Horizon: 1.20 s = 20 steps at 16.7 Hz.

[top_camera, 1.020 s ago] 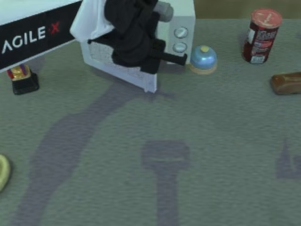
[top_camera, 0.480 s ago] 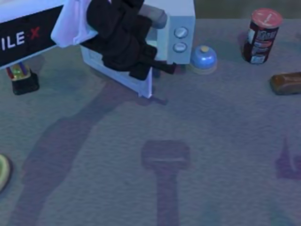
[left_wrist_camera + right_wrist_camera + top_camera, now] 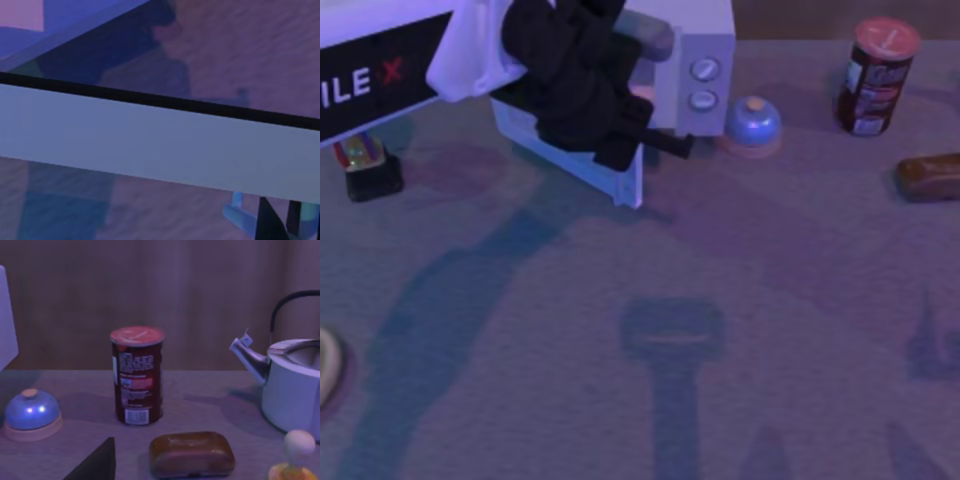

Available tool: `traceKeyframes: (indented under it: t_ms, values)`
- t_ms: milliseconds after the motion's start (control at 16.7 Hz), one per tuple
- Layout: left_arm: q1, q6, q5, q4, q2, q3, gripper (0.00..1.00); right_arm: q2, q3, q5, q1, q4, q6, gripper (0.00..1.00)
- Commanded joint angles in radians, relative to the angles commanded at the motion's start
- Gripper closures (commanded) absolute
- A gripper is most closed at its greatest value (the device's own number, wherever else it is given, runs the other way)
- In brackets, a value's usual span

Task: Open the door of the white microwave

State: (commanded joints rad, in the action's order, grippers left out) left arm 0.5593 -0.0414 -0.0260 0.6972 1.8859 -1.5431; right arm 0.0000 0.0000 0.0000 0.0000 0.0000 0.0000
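The left black end effector point(image 3: 620, 135) sits over the flat white door point(image 3: 582, 168), swung partly out from the big white boxy microwave point(image 3: 695, 45). I cannot tell its finger state.

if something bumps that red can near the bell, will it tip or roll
The red can stands upright, tall and narrow, so a high bump would probably tip it. Its round sides suggest it would then roll, maybe toward the bread loaf. It looks rigid, unlikely to dent.

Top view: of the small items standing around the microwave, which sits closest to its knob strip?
The blue bell on its tan base, right beside the white microwave; the red can stands farther right.
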Motion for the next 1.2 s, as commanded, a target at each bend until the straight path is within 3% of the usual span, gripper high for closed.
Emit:
traceKeyframes:
  t_ms: [1200]
  values:
    - [0.000,0.011,0.014,-0.001,-0.006,0.013,1.00,0.000,0.000,0.000,0.000,0.000,0.000,0.00]
